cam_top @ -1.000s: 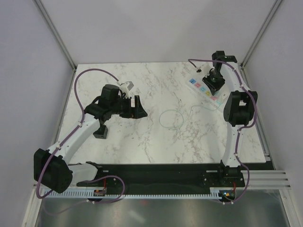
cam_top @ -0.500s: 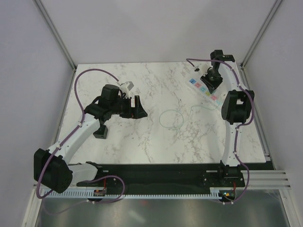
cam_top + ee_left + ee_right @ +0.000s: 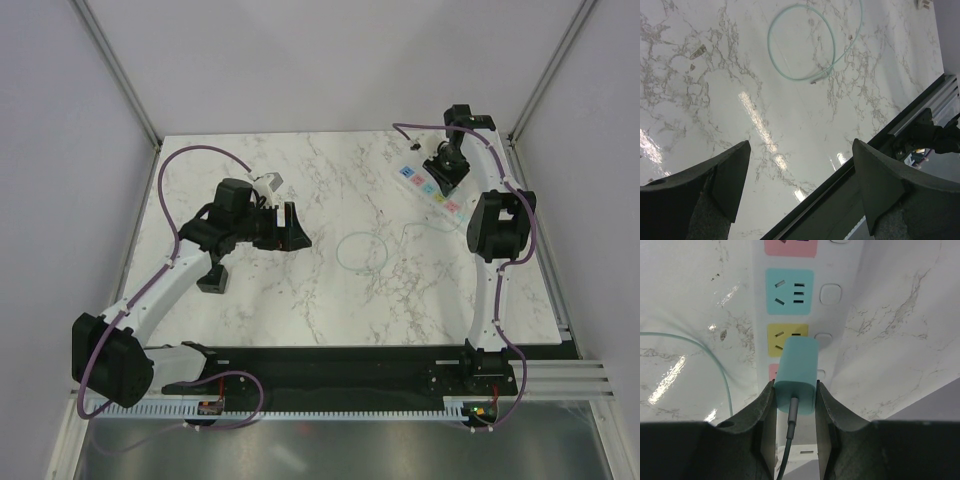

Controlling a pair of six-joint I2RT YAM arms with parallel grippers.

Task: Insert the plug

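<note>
The plug (image 3: 797,372) is a pale teal block with a grey cable coming out of its back; I see no black plug block. My right gripper (image 3: 795,390) is shut on its sides and holds it over the white power strip (image 3: 840,315). Its front end is over the yellow socket (image 3: 782,332), below the teal socket (image 3: 789,291). I cannot tell whether it touches the strip. In the top view the right gripper (image 3: 445,167) hides the plug above the strip (image 3: 428,187). My left gripper (image 3: 290,228) is open and empty above the table's left middle (image 3: 800,150).
The pale-green cable lies coiled mid-table (image 3: 362,250) and shows in the left wrist view (image 3: 802,42). One strand runs toward the strip (image 3: 720,365). The black front rail (image 3: 900,130) borders the near table edge. Frame posts stand at the back corners.
My right gripper has shifted a little left and toward the back along the strip, with the plug in it. The left arm has not moved.
</note>
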